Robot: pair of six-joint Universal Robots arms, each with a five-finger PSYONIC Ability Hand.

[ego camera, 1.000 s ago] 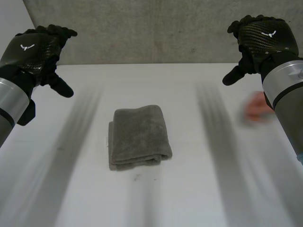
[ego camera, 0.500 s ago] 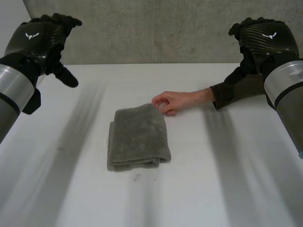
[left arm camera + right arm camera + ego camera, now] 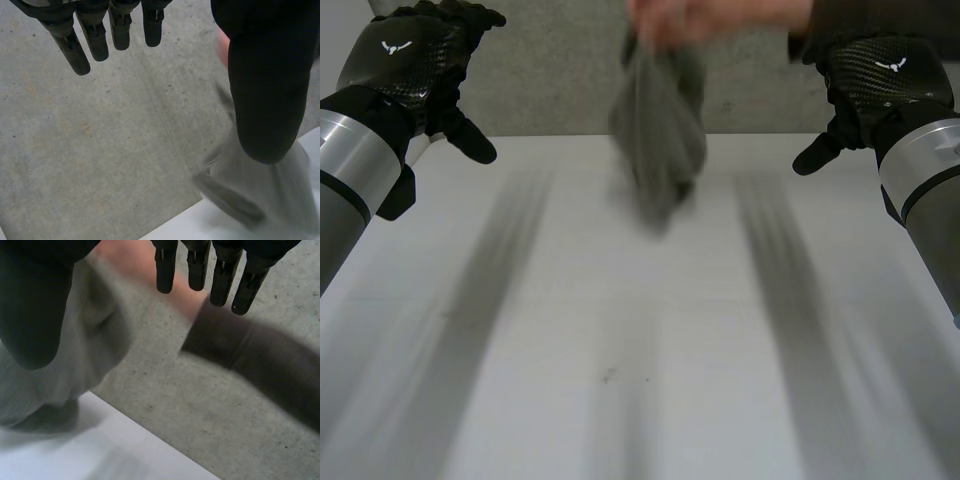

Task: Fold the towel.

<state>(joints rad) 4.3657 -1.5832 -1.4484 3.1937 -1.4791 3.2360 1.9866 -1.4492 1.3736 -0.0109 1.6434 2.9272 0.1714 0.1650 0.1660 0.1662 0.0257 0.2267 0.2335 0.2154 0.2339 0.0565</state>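
**Both hands raised and open; towel hangs from a person's hand**

In the head view, the left hand (image 3: 405, 70) is held up at ten o'clock, above the far left corner of the white table (image 3: 640, 380). Its back faces the camera and its thumb juts inward. The right hand (image 3: 875, 80) mirrors it at two o'clock, thumb pointing toward the centre.

The left wrist view shows that hand's fingers (image 3: 95, 40) straight and side by side, with the thumb (image 3: 265, 90) set well apart and nothing between them. The right wrist view shows the same pose: fingers (image 3: 197, 265) straight, thumb (image 3: 30, 310) wide, holding nothing.

The grey towel (image 3: 660, 130) is at twelve o'clock, between the two hands and touching neither. It hangs bunched from a person's hand (image 3: 710, 15), in front of the concrete wall (image 3: 550, 70). A dark sleeve (image 3: 260, 370) shows beyond the right hand's fingertips. Whether the towel's lower end touches the table cannot be told.
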